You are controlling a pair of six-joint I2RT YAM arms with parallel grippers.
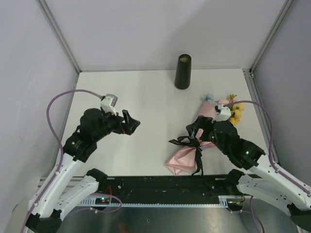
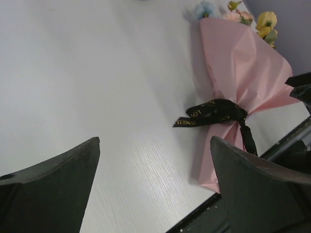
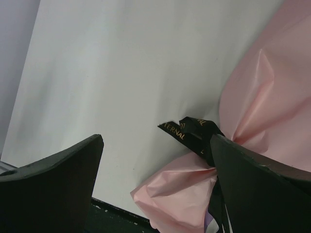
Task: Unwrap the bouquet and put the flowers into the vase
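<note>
The left end effector is held wide open above the bare white worktop, with nothing gripped. The right end effector is likewise spread wide over the tied neck of the bouquet; contact cannot be told. The worktop is enclosed by pale grey walls. A black vase is stood upright at the far edge. The bouquet is laid flat at the right, wrapped in pink paper and bound with a black ribbon, its flowers pointed away.
</note>
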